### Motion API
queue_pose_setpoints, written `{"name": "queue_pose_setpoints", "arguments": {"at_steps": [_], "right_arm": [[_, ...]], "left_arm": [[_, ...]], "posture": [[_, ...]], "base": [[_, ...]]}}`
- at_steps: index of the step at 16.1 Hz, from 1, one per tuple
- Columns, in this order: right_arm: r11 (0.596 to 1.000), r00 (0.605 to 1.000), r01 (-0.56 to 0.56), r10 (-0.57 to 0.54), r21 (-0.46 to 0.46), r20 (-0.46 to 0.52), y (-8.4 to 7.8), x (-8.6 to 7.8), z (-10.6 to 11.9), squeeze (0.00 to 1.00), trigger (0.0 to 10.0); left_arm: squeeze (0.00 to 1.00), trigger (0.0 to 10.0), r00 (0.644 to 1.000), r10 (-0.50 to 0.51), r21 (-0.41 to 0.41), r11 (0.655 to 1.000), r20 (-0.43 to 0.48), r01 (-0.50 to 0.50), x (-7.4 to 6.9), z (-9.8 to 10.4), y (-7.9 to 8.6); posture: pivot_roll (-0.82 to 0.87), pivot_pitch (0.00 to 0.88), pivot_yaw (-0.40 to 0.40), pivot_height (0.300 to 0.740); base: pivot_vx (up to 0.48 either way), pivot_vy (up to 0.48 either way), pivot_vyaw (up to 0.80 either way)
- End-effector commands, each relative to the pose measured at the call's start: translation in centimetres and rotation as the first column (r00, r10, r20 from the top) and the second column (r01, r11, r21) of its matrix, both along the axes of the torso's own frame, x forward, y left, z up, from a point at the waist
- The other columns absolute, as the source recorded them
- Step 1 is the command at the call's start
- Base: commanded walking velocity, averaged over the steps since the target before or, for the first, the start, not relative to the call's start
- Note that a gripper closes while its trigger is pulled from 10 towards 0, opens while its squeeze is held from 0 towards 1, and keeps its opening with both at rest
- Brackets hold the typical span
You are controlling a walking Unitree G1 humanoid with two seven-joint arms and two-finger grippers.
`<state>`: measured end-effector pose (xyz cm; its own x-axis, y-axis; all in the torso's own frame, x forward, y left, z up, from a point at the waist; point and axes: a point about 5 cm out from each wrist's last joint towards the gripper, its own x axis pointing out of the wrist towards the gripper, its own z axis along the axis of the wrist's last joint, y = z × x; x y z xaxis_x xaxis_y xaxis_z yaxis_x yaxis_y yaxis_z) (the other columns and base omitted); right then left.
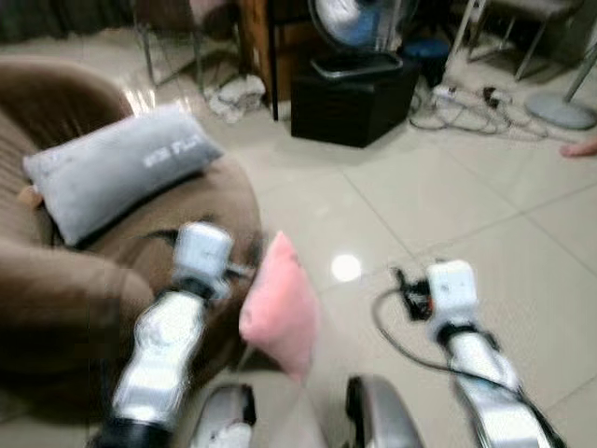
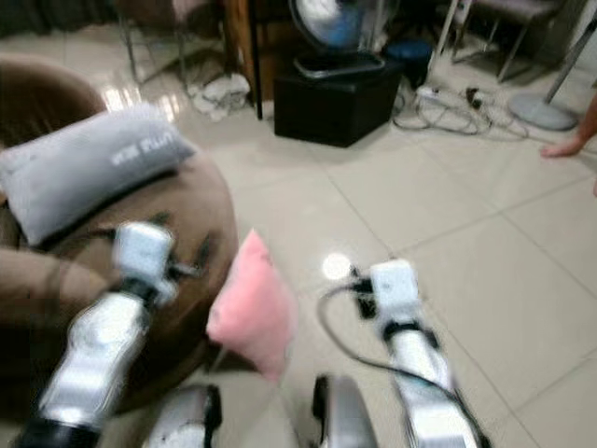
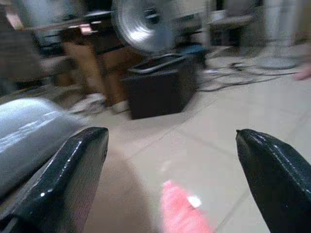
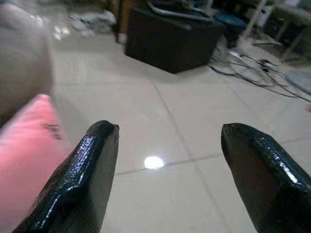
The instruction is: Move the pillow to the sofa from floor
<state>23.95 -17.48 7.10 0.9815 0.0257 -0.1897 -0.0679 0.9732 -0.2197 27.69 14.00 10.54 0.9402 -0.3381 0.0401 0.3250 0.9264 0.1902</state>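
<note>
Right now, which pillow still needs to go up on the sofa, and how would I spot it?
Find the big brown sofa on the robot's left. A grey pillow already lies on its seat. The one you want is the pink pillow, down by the sofa's front edge between the robot's two arms; it's smaller and the only pink thing around.

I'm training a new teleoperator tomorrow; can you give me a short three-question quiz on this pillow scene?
1. True or false: the soft pink pillow already lies on the seat of the brown upholstered sofa.
2. Which cushion rests on the sofa? A) long grey pillow B) pink pillow C) none
3. Fill in: both the left gripper and the right gripper have their fingers ____.

Key
1. False: it leans beside the sofa's front, down by the tiled floor.
2. A
3. open, with nothing between them.
</note>
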Motion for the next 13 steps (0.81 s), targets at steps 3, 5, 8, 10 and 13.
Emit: {"name": "queue_pose_setpoints", "arguments": {"at_steps": [3, 5, 8, 10, 13], "right_arm": [[0.999, 1.000, -0.004, 0.003, 0.043, 0.020, 0.7, 0.1, 0.2, 0.00, 10.0], [1.000, 1.000, -0.015, 0.015, 0.025, 0.009, 0.3, 0.0, -0.2, 0.00, 10.0], [0.999, 1.000, -0.010, 0.010, 0.034, -0.002, 0.3, 0.0, -0.7, 0.00, 10.0], [0.999, 1.000, -0.008, 0.008, 0.037, -0.003, 0.4, 0.0, -0.7, 0.00, 10.0], [0.999, 1.000, -0.011, 0.011, 0.038, -0.002, 0.5, -0.1, -0.6, 0.00, 10.0]], "left_arm": [[0.00, 10.0, 1.000, 0.014, 0.012, 1.000, -0.005, -0.014, -0.2, 0.0, 1.1], [0.00, 10.0, 0.999, -0.008, 0.011, 1.000, -0.034, 0.009, -0.3, -0.2, 1.0], [0.00, 10.0, 0.999, -0.013, 0.011, 1.000, -0.031, 0.013, -0.5, -0.1, 1.1], [0.00, 10.0, 0.999, -0.018, 0.010, 1.000, -0.033, 0.018, -0.6, 0.0, 1.1], [0.00, 10.0, 0.999, -0.025, 0.017, 1.000, -0.036, 0.026, -0.7, 0.2, 1.0]], "posture": [[-0.02, 0.027, 0.012, 0.606], [-0.02, 0.031, 0.012, 0.606], [-0.02, 0.042, 0.015, 0.606], [-0.02, 0.045, 0.016, 0.606], [-0.02, 0.049, 0.016, 0.577]], "base": [[0.351, 0.000, -0.45], [0.000, 0.000, -0.36], [0.000, 0.000, 0.00], [0.000, 0.000, 0.00], [0.000, 0.000, 0.00]]}}
